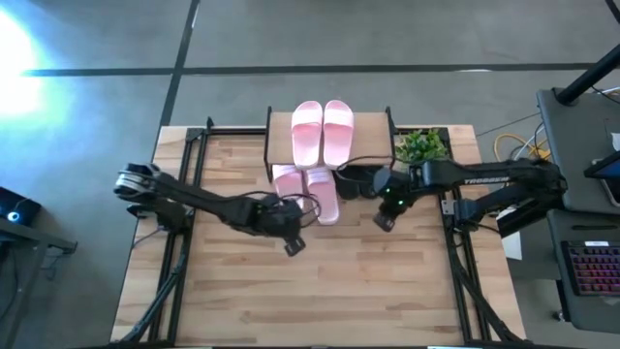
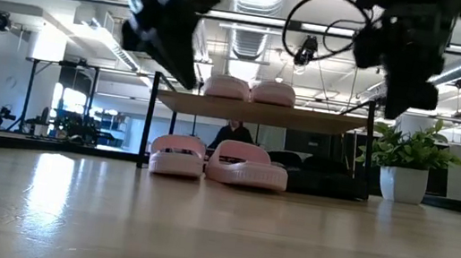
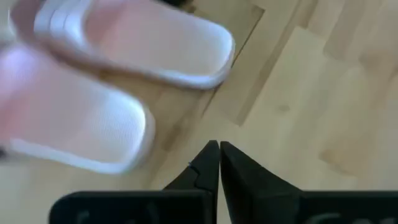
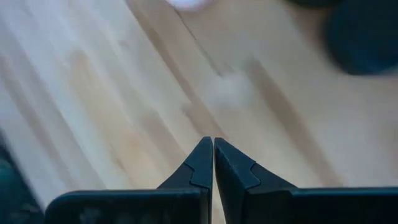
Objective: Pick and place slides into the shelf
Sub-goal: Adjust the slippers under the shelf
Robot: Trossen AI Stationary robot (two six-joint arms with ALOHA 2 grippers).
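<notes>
Two pale pink slides point(image 1: 323, 131) lie side by side on the shelf's plank top point(image 1: 373, 136). Two more pink slides point(image 1: 308, 186) rest on their soles on the table, toes under the shelf, heels sticking out toward the near edge; the low view shows them as pink slides point(image 2: 217, 159). The black slides point(image 1: 356, 179) sit under the shelf to their right. My left gripper point(image 1: 293, 244) hovers shut above the table, just near and left of the lower pink slides point(image 3: 124, 50). My right gripper point(image 1: 384, 221) hovers shut near the black slides point(image 4: 364, 34).
A potted green plant point(image 1: 421, 145) stands at the shelf's right end, close to my right arm. A person point(image 2: 232, 134) shows far behind the shelf in the low view. Bare wooden tabletop point(image 1: 320, 291) stretches toward the near edge.
</notes>
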